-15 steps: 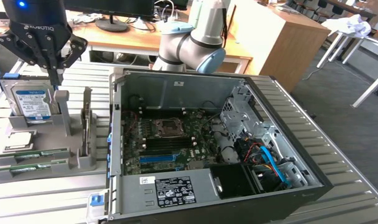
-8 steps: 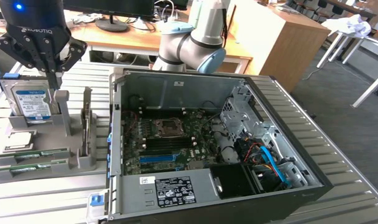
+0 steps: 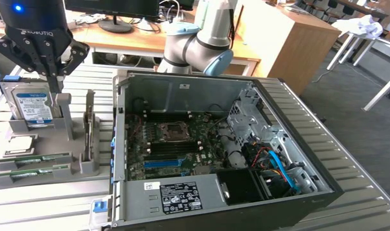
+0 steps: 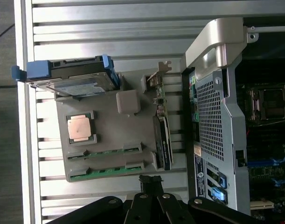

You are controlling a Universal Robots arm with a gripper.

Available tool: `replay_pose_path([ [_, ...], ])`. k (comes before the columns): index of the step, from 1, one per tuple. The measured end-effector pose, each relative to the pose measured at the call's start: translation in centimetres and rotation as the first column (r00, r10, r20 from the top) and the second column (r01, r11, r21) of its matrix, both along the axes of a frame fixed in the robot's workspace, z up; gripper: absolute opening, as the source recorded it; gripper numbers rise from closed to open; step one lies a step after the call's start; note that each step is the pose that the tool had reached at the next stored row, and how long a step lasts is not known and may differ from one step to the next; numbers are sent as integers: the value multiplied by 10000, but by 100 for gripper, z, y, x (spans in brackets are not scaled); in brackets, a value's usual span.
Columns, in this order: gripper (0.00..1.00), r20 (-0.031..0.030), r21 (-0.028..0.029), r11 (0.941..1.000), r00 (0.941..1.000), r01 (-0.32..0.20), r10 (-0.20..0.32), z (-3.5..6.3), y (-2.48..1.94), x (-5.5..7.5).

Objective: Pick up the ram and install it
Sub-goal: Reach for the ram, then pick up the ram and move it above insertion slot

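On the exterior view's left, the black robot claw [image 3: 54, 83] is hanging with its fingers pressed together. It is holding nothing. It is hovering high up, off to the side of the silver hard drive with the blue and white label [image 3: 31, 107], which is standing up in the grey plastic holder [image 3: 85, 166]. The holder is sitting on the silver slatted tabletop [image 3: 41, 207].

Lower in that holder, a small square silver chip [image 3: 20, 144] is lying flat. Just beside it, the long, thin, flat green ram sticks [image 3: 35, 158] are lying in their slots, well apart from the claw. Nothing is touching them.

A little to the right, a thin dark card [image 3: 89, 125] is standing on its edge in the holder.

Further right, the big open grey computer case [image 3: 182, 91] is lying on its side, showing the green board [image 3: 175, 144] inside. The long slots on that board are looking empty.

So the job is only beginning. No ram is being picked up yet, and none is sitting in the computer yet.
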State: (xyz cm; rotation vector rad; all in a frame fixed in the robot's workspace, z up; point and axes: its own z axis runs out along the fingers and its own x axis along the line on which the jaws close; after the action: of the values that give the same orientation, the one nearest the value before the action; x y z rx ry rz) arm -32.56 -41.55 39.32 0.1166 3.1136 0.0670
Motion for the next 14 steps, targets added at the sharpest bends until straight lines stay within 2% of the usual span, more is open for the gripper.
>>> replay_pose_path([
  [10,10,0,0,10000,10000,-9,9,0,0,0],
  [14,10,0,0,9998,9998,-194,194,0,0,0],
])
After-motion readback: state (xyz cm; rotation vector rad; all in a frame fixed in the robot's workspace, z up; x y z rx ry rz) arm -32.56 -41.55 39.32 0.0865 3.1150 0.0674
